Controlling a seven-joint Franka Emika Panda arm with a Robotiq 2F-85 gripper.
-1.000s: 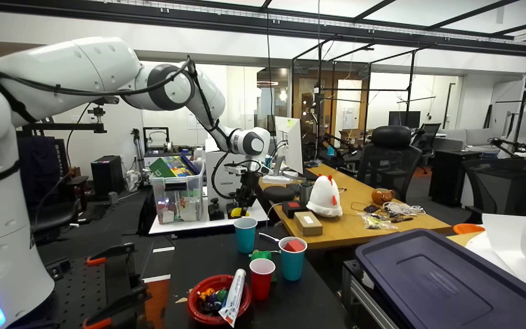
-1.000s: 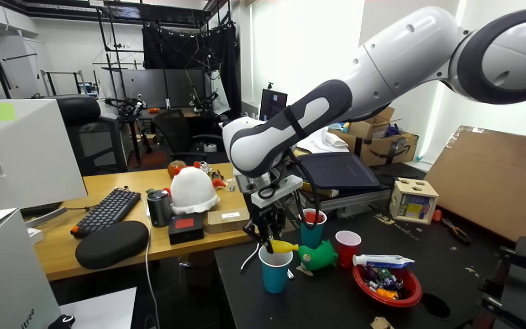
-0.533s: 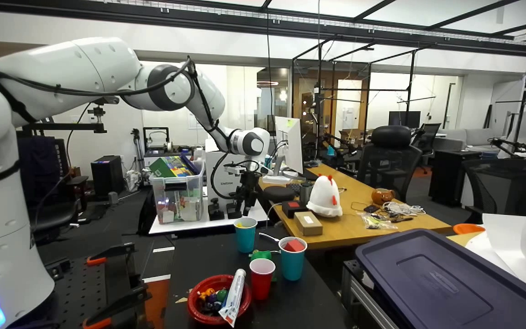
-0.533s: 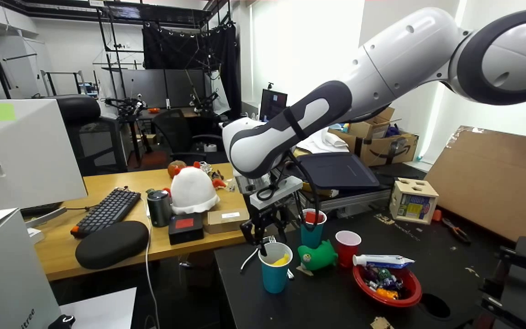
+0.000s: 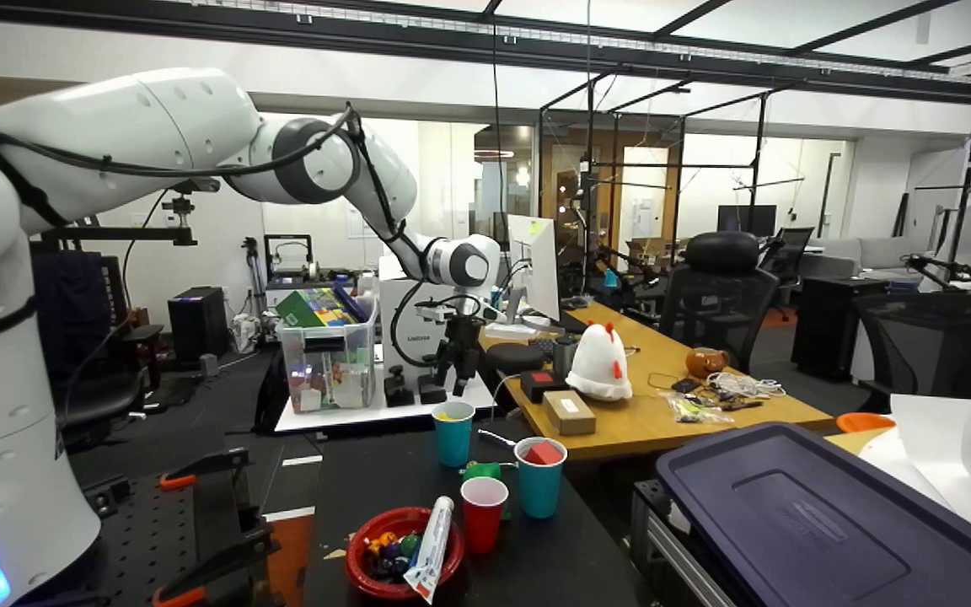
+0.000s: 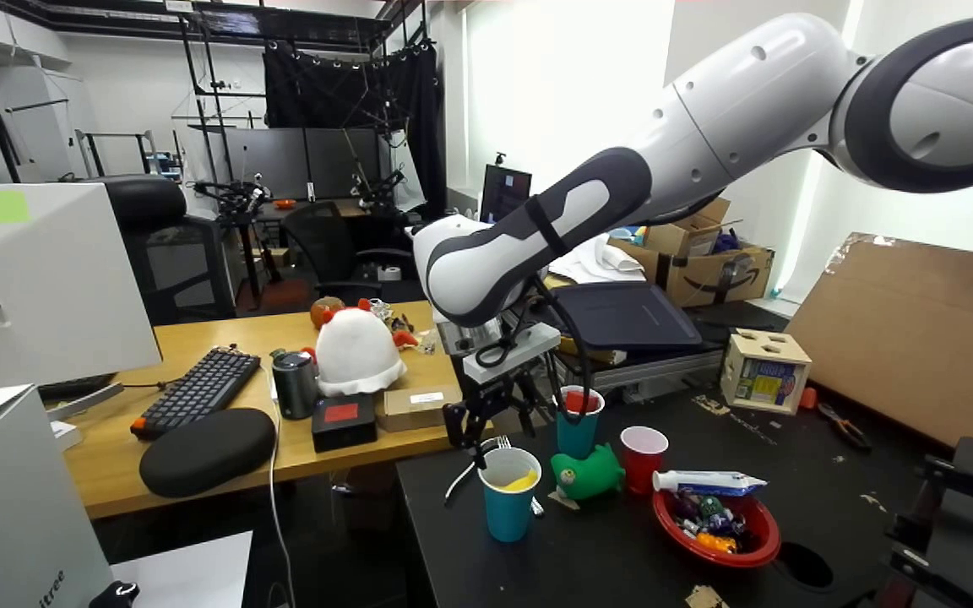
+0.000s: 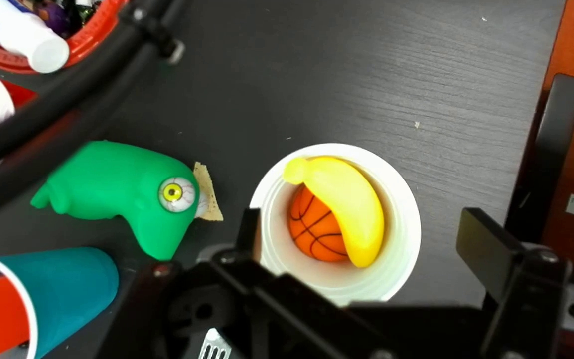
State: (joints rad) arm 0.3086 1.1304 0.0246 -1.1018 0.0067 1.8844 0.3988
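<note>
Yellow banana [image 7: 354, 207], smooth and curved with a rounded knob at one end, lies in a teal cup [image 6: 509, 515] beneath the gripper [image 7: 360, 232]. Largest is the white robot arm [image 6: 706, 127], its smooth, rounded segments banded in dark grey. Below it is the black desk [image 7: 376, 85], its surface finely wood-grained. On the desk, a round red bowl [image 6: 765, 528] holds small shiny pieces [image 6: 710, 515] in purple, green and orange, with a white-and-blue tube [image 5: 431, 548] across its rim. Three tapering cups stand upright with round white rims: the banana's, white inside with faint rings; a red cup [image 6: 643, 469] near the bowl; and a matching blue-green cup [image 5: 540, 493] containing a flat-sided red block [image 5: 543, 453]. Near them lies a rubbery-looking green toy [image 7: 117, 184] with a bulging, veined eye. A metal fork [image 7: 214, 346], mostly hidden, shows its slotted head beside the teal cup. Inside that cup, the banana partly covers an orange ball [image 7: 312, 229] lined like a basketball. The gripper's black fingers are spread wide, their flat pads [image 7: 484, 247] standing farther apart than the cup's mouth appears in the wrist view; nothing is held between them. In both exterior views the fingertips hang close to the cup's rim; whether one touches it cannot be told.
</note>
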